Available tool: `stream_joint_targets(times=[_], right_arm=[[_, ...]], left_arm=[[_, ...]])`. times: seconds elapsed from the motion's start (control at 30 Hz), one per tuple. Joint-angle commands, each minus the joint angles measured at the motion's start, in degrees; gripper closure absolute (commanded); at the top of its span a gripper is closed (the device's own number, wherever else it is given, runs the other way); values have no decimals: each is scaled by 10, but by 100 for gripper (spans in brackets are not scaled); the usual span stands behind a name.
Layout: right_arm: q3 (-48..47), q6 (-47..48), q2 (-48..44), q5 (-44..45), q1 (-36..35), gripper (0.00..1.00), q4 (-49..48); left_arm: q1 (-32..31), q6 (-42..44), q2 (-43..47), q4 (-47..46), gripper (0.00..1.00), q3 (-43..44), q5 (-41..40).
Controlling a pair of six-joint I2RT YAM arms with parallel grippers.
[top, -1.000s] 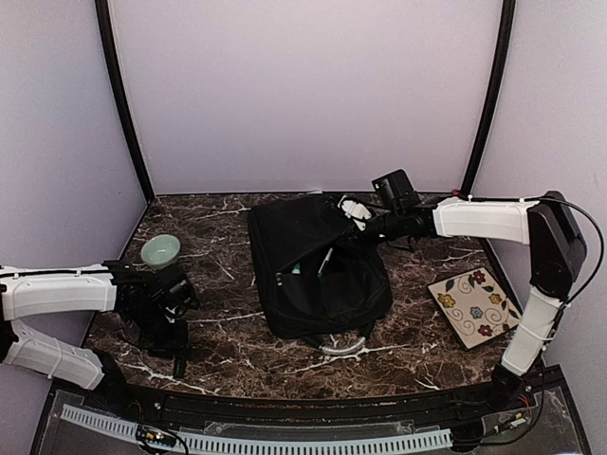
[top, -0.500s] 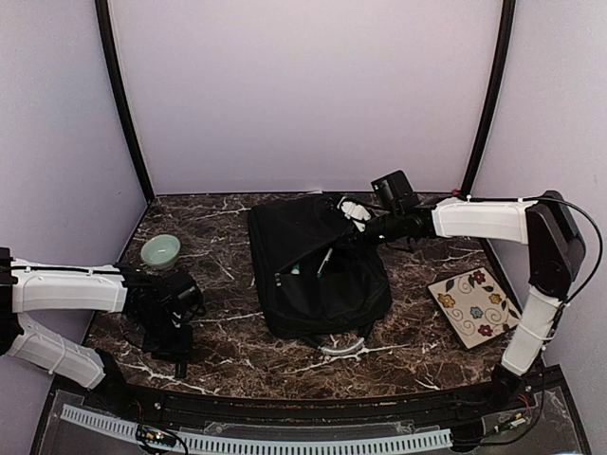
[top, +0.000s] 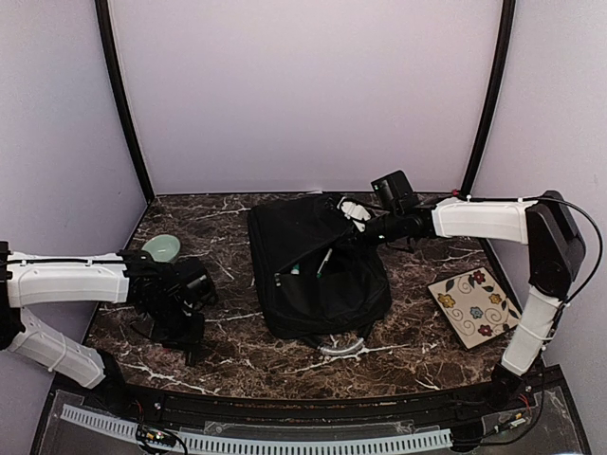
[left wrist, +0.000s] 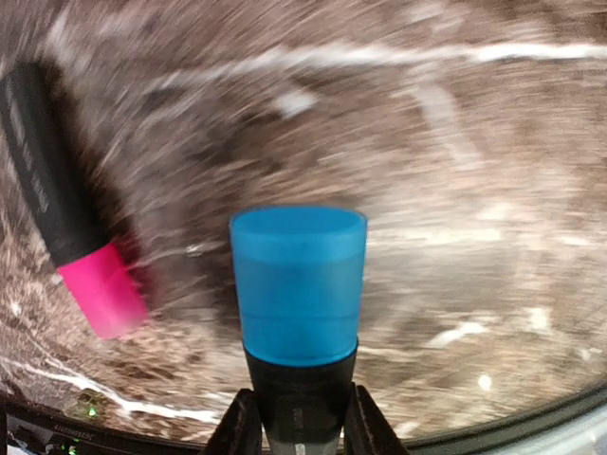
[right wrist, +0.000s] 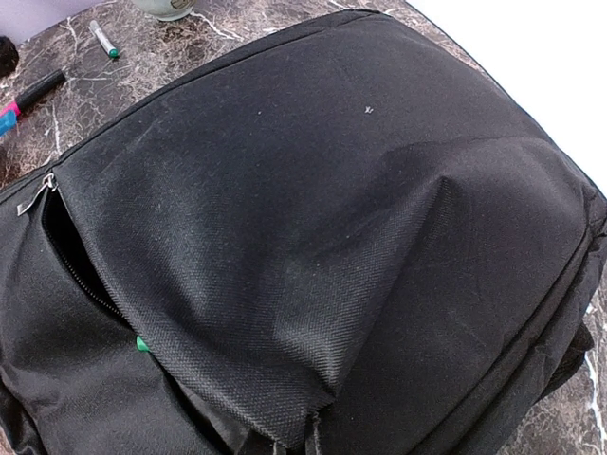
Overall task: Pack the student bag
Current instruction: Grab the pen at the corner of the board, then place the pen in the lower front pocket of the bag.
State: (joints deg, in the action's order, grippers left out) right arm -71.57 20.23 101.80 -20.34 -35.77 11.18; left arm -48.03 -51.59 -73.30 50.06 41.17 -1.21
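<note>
Top external: student bag (top: 318, 275) lies in the middle of the table (top: 408, 365), right gripper (top: 358, 230) pinched on its far flap, left gripper (top: 190, 341) off to its left. Left wrist: that one's clamped on a blue-capped marker (left wrist: 299, 294). Right wrist: mostly the bag's tented black fabric.

The student bag (top: 322, 284) fills the middle of the table (top: 237, 358), and the right arm (top: 479, 220) bars the far right corner, the right gripper (top: 365, 229) pinching the flap up so the pocket mouth gapes. Bare marble runs along the bag's left side and near edge, and between it and the flowered tile (top: 473, 306). At left a green bowl (top: 161, 249), a pink-capped marker (left wrist: 102, 294) and the left gripper (left wrist: 299, 422), clamped on a blue-capped marker (left wrist: 298, 284), narrow the way.
</note>
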Motion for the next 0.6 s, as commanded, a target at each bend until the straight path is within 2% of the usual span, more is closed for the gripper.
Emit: stream_joint_targets(times=[0.0, 0.33, 0.43, 0.57], right_arm=[[-23, -12, 7, -47, -15, 95, -16], [-25, -19, 10, -56, -15, 96, -15], [-26, -20, 10, -57, -14, 95, -13], [-26, -23, 11, -59, -15, 96, -13]], left_arm=[[-33, 25, -6, -8, 79, 77, -6], [-81, 178, -68, -211, 81, 185, 76], [-83, 188, -104, -303, 81, 192, 124], [-83, 170, -177, -391, 82, 225, 143]])
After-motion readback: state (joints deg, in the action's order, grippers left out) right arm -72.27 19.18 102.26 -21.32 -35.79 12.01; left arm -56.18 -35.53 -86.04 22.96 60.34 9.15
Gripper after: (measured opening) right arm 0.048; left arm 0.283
